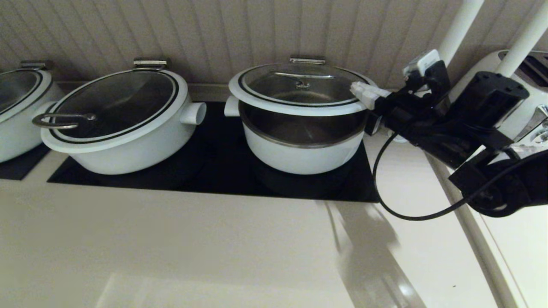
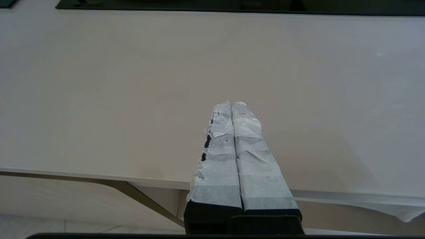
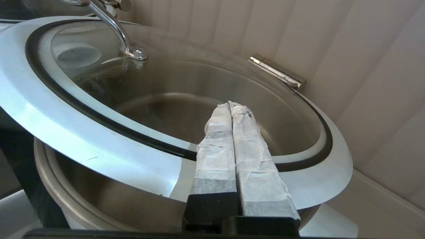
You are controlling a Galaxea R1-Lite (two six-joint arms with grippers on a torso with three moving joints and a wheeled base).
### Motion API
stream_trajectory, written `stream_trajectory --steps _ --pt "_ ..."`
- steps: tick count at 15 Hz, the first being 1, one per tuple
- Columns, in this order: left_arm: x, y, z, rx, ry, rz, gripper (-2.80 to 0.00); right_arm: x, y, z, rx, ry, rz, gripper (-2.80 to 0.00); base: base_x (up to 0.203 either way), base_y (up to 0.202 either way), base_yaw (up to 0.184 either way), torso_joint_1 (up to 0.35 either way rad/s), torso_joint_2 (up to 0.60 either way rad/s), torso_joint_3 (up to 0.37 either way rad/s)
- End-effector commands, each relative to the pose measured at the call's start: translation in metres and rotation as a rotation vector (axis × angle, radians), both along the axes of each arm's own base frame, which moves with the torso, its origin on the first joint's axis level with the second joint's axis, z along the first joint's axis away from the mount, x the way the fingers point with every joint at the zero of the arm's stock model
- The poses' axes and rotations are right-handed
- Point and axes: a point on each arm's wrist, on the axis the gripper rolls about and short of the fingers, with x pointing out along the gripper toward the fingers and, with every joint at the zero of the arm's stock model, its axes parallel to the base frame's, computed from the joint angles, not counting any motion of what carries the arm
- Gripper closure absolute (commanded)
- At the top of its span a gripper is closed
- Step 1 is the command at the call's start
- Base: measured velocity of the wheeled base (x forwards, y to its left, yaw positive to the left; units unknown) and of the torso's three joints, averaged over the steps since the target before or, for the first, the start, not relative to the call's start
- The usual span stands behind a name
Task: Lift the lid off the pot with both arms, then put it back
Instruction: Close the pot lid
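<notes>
The pot [image 1: 299, 156] stands on the black hob at the middle back. Its steel inner bowl shows under the lid [image 1: 299, 92], which sits raised and tilted above the pot with a gap along the front. My right gripper [image 1: 354, 88] is shut, and its wrapped fingers lie across the lid's right rim. In the right wrist view the shut gripper [image 3: 231, 104] points over the white rim [image 3: 83, 126] toward the glass, with the bar handle [image 3: 113, 26] and hinge clip [image 3: 277, 71] beyond. My left gripper [image 2: 231, 103] is shut and empty over the pale counter, outside the head view.
A wider white pot [image 1: 120, 124] with a loop-handled lid stands left of the pot, and another pot [image 1: 17, 107] sits at the far left. A white appliance [image 1: 526, 85] is at the right behind my right arm. A black cable [image 1: 406, 214] hangs over the counter. The ribbed wall is close behind.
</notes>
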Motion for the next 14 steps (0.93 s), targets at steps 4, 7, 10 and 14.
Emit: stream_trajectory --steps 4,7,10,14 --pt "0.000 0.000 0.000 0.000 0.000 0.000 0.00 0.005 0.002 -0.012 -0.012 0.027 0.000 0.00 0.000 0.000 0.000 0.000 0.00 0.000" --pt "0.000 0.000 0.000 0.000 0.000 0.000 0.00 0.008 0.003 -0.018 -0.019 0.044 0.000 0.00 0.000 0.000 0.000 0.000 0.00 0.000" --pt "0.000 0.000 0.000 0.000 0.000 0.000 0.00 0.013 0.005 -0.031 -0.033 0.078 -0.001 0.00 0.000 0.000 0.000 0.000 0.00 0.000" --pt "0.000 0.000 0.000 0.000 0.000 0.000 0.00 0.017 0.007 -0.048 -0.044 0.110 -0.002 0.00 0.000 0.000 0.000 0.000 0.00 0.000"
